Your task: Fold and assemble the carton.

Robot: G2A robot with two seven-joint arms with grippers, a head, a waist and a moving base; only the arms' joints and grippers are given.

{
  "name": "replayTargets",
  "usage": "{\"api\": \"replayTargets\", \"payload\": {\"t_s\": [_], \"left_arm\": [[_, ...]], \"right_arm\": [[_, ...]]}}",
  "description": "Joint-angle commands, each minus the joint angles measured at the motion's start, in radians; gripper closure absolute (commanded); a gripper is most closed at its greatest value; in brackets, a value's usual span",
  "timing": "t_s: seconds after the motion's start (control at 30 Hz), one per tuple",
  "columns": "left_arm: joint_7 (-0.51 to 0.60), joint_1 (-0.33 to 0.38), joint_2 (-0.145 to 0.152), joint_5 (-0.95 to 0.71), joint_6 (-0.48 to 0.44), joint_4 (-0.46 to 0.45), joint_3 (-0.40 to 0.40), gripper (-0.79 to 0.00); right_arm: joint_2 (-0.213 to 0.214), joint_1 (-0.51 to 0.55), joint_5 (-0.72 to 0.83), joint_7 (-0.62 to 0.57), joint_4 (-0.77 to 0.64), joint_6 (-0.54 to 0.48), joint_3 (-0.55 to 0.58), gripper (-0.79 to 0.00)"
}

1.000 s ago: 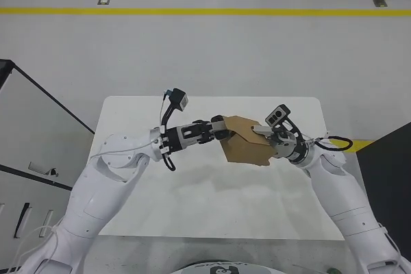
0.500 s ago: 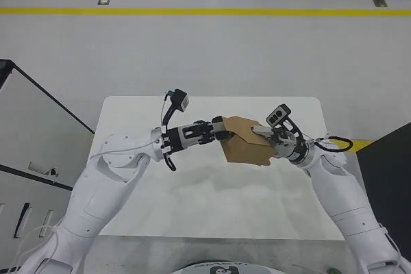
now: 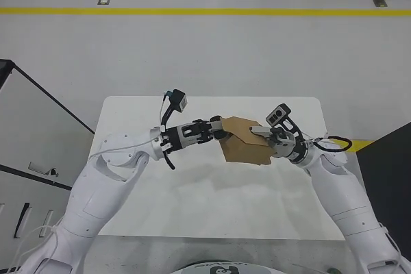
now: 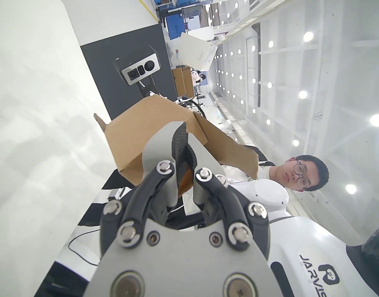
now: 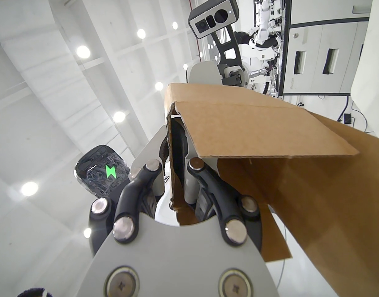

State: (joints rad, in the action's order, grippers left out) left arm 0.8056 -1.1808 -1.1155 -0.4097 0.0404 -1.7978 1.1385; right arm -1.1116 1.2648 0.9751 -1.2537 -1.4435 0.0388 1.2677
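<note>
Hanging over the white table (image 3: 192,198) at frame centre, a brown carton (image 3: 245,142) spans two arms. Left gripper (image 3: 221,131) and right gripper (image 3: 264,137) each clamp one edge.

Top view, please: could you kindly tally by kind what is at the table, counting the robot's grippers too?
Carton: 1, brown cardboard
Grippers: 2, the left gripper and the right gripper, each shut on an edge of the carton
Table: 1, white
Total: 4
</note>
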Motion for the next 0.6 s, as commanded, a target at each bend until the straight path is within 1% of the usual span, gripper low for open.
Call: {"api": "replayTargets", "payload": {"t_s": [0.0,0.37,0.47,0.57], "left_arm": [[-0.002,-0.006,0.002,-0.011,0.010,-0.004,0.014,0.000],[0.019,-0.046,0.016,-0.020,0.073,-0.069,0.086,0.000],[0.027,-0.053,0.017,-0.047,0.081,-0.094,0.089,0.000],[0.031,-0.054,0.016,-0.046,0.084,-0.105,0.076,0.000]], "right_arm": [[0.000,0.000,-0.001,0.009,0.000,-0.004,0.005,0.000],[0.002,-0.002,-0.027,0.035,0.001,-0.025,0.026,0.000],[0.003,-0.001,-0.048,0.037,-0.001,-0.032,0.028,0.000],[0.003,0.003,-0.054,0.040,-0.005,-0.035,0.027,0.000]]}}
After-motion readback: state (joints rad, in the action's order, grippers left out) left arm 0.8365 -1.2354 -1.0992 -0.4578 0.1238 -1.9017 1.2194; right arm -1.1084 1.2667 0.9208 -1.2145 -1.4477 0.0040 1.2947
